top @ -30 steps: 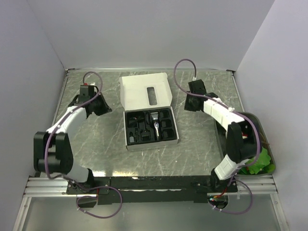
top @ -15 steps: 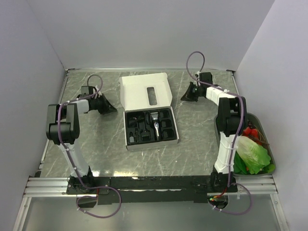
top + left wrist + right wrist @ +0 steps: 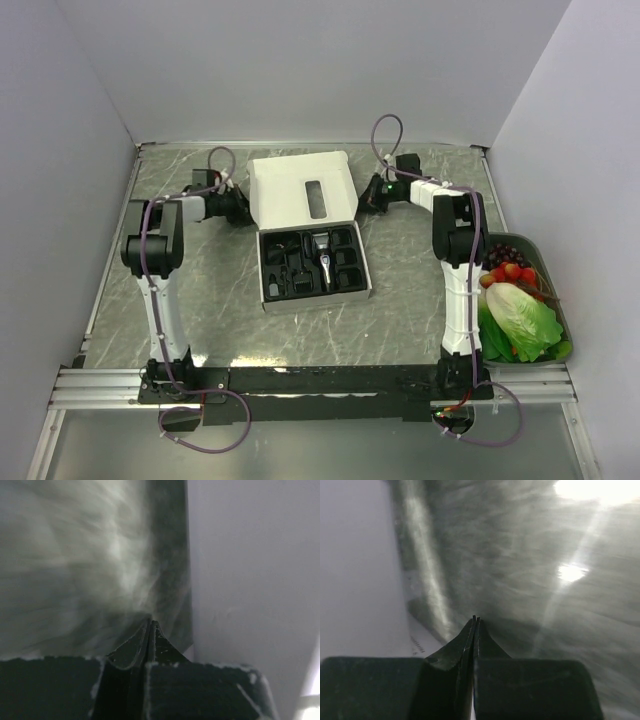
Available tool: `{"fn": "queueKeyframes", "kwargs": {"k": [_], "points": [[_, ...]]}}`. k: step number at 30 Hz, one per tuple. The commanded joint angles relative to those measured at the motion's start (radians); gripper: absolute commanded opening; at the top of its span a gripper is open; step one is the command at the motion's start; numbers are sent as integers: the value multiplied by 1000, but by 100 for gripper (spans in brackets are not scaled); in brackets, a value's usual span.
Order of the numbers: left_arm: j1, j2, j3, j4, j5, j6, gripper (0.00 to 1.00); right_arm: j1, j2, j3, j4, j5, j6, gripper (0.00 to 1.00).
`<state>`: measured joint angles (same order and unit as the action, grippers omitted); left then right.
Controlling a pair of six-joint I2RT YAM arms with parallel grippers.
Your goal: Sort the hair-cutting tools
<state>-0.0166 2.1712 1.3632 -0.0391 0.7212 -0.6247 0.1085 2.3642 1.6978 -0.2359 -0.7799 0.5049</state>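
Note:
The slim black hair clipper with a silver blade end [image 3: 323, 254] lies in the black tray [image 3: 312, 262] of the open white box, with several small black attachments [image 3: 296, 265] in the tray's compartments around it. My left gripper [image 3: 243, 213] is shut and empty, low by the left edge of the box's white lid [image 3: 302, 189]; its shut fingertips [image 3: 151, 625] show over blurred table, next to a white wall. My right gripper [image 3: 368, 203] is shut and empty by the lid's right edge; in the right wrist view its fingertips [image 3: 475, 620] rest together beside white printed card.
A dark tray [image 3: 552, 300] at the right table edge holds a green lettuce-like item [image 3: 520, 315] and red fruit [image 3: 508, 272]. Grey walls close in the marbled table [image 3: 200, 300] on three sides. A metal rail [image 3: 300, 385] runs along the near edge.
Both arms have swung inward: the left gripper moved right to the lid's left edge, the right gripper moved left to the lid's right edge. The right arm uncovered the food tray. The box is unmoved.

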Motion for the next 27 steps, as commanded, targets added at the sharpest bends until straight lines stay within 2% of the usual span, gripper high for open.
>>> {"fn": "queueKeyframes", "kwargs": {"k": [1, 10, 19, 27], "points": [[-57, 36, 56, 24, 69, -32, 1, 23, 20, 71, 113, -134, 67, 0], [-75, -24, 40, 136, 113, -76, 1, 28, -6, 83, 219, -235, 107, 0], [-78, -235, -36, 157, 130, -72, 1, 36, -224, -154, 314, -211, 66, 0], [-103, -439, -170, 107, 75, -63, 1, 48, -427, -297, 251, -119, -38, 0]]}}
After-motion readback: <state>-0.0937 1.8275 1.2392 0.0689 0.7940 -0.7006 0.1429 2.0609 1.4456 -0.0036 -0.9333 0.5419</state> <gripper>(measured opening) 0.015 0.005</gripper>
